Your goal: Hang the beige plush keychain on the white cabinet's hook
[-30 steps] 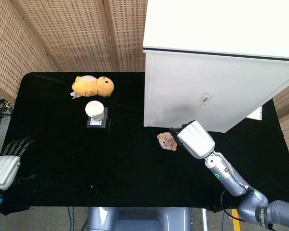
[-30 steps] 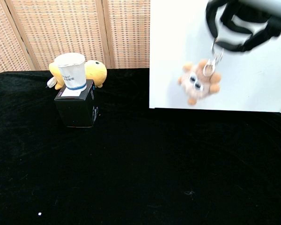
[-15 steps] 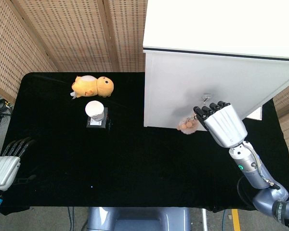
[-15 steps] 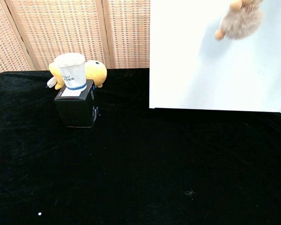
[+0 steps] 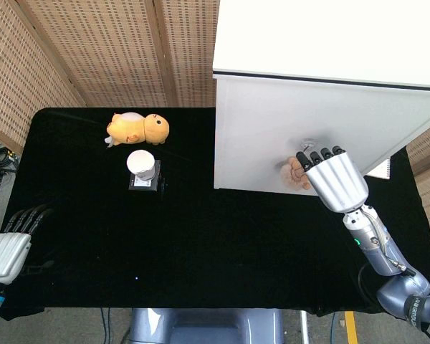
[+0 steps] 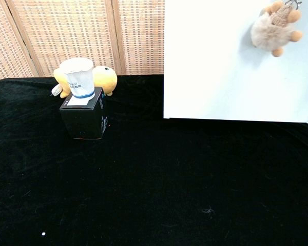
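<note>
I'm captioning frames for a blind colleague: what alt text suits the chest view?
A beige plush keychain dangles high against the white cabinet. To the left, on the black table, a white cup stands on a black box, with a yellow plush toy behind.

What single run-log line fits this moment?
right hand: holds keychain | keychain: raised at cabinet front, near hook | left hand: idle, open
</note>
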`<state>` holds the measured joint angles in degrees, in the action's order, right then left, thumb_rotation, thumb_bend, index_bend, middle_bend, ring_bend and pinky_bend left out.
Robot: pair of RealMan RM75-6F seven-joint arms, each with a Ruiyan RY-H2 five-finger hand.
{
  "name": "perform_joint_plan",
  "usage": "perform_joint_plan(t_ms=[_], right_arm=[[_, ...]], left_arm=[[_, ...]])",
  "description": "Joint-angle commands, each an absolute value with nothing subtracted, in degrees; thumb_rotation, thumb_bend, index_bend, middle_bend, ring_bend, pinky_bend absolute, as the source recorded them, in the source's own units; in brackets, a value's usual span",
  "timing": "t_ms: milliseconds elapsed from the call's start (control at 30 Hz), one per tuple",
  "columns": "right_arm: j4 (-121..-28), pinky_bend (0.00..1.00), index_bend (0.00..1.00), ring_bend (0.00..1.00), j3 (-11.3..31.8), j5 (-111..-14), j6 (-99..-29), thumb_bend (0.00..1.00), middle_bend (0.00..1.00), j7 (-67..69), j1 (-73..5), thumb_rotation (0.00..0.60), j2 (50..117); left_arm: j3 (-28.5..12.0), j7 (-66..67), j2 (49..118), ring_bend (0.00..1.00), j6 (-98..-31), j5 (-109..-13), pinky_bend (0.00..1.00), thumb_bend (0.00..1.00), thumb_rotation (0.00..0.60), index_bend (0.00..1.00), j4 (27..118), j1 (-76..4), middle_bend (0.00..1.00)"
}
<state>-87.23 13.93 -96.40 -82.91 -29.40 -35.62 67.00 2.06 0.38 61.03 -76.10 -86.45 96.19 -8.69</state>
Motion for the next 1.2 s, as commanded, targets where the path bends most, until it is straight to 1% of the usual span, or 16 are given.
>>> perform_joint_plan(t_ms=[33, 667, 1200], right_arm=[[-86.9, 1.0, 0.78, 0.91, 13.9, -96.7, -82.6, 0.59, 0.93, -29.9, -35.8, 0.6, 67.2], [-85.3, 1.0, 0.78, 0.91, 15.5, -94.2, -80.3, 0.59, 0.93, -32.7, -36.9, 0.6, 67.8], [-85.4, 1.0, 0.76, 0.91, 15.8, -93.4, -79.8, 0.58, 0.93, -34.0, -37.3, 0.6, 68.0]], left_arm=[[2.0, 0.3, 61.0, 0.0, -76.1, -86.4, 0.0, 0.0, 0.6, 0.0, 96.2, -8.7, 0.0], [2.0, 0.3, 60.9, 0.0, -76.2, -86.4, 0.0, 0.0, 0.6, 0.0, 96.2, -8.6, 0.0], [2.0, 0.2, 60.9, 0.0, -76.2, -86.4, 0.0, 0.0, 0.6, 0.0, 96.2, -8.7, 0.0]])
